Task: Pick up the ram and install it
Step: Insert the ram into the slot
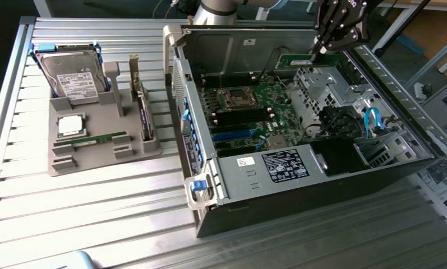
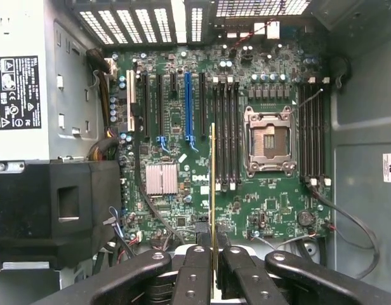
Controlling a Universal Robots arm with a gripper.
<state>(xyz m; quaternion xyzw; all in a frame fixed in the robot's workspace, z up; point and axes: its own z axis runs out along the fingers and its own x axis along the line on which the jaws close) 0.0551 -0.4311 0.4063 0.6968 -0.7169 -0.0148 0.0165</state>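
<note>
Ribbed aluminium bench carries two assemblies. Toward the exterior view's left sits a grey moulded holder. Toward the exterior view's right lies an open computer case on its side, with the motherboard exposed.

**Holder contents**
- A silver hard drive with a white label stands tilted at the far end.
- A square CPU chip lies flat in the middle.
- A second stick, green and narrow, lies in a groove near the front.

**Gripper and ram**
- The gripper hangs over the far end of the case.
- Its jaws are clamped on the ram.
- The ram projects from the jaws toward the exterior view's left, above the case interior and clear of the motherboard.
- In the wrist view the ram appears edge-on as a thin strip pinched between the black fingers.
- This strip runs parallel to the black memory slots and is lined up just beside the outermost one.
- The ram is not seated in any slot.

**Case interior**
- The empty CPU socket sits between two banks of memory slots.
- The labelled power supply occupies one end of the case.
</note>
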